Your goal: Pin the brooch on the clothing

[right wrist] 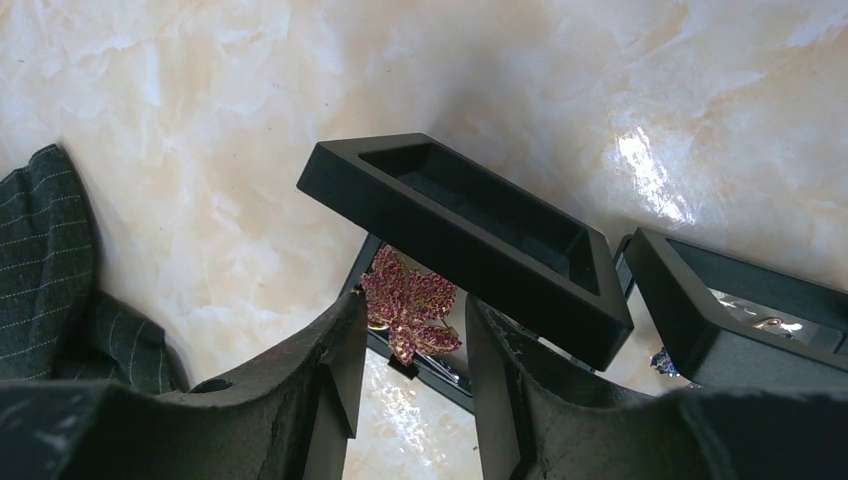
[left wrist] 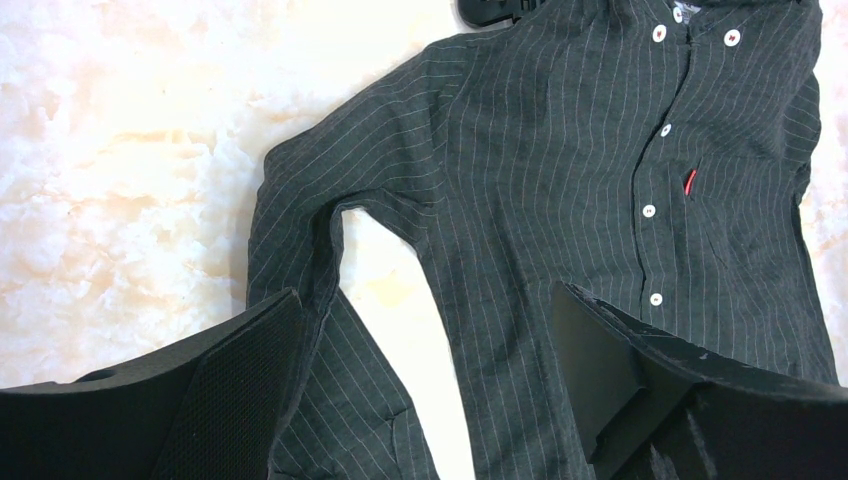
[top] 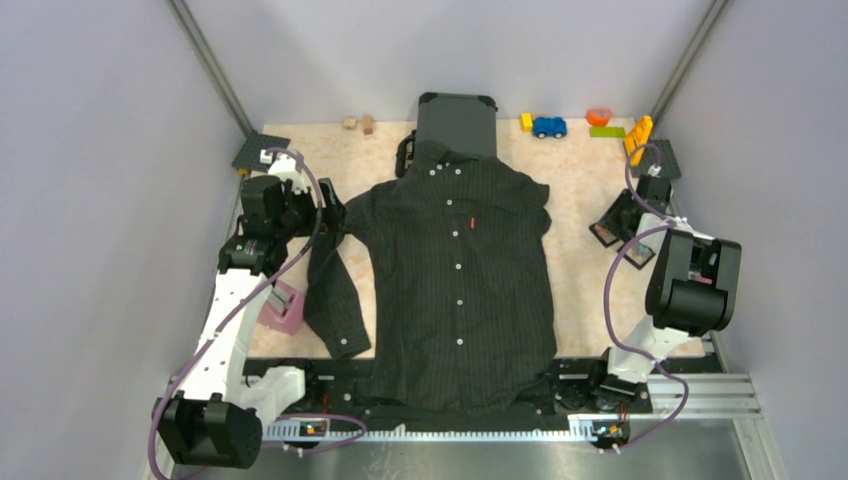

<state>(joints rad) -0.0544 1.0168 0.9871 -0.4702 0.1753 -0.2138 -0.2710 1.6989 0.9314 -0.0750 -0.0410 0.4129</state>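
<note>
One pink leaf brooch [right wrist: 408,305] lies in its open black box [right wrist: 470,235], between the right gripper's [right wrist: 413,318] narrowly parted jaws; I cannot tell whether they pinch it. The shirt [top: 460,270] lies flat at nine o'clock from there. The left gripper [left wrist: 425,295] is spread wide over its shoulder.

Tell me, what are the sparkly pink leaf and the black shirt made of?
The leaf brooch looks like metal covered in tiny pink stones, since it glitters; glass or gems, I can't tell. The shirt looks like thin woven cloth: matte, faintly striped, softly creased. Its buttons look like glossy white plastic, probably.
</note>
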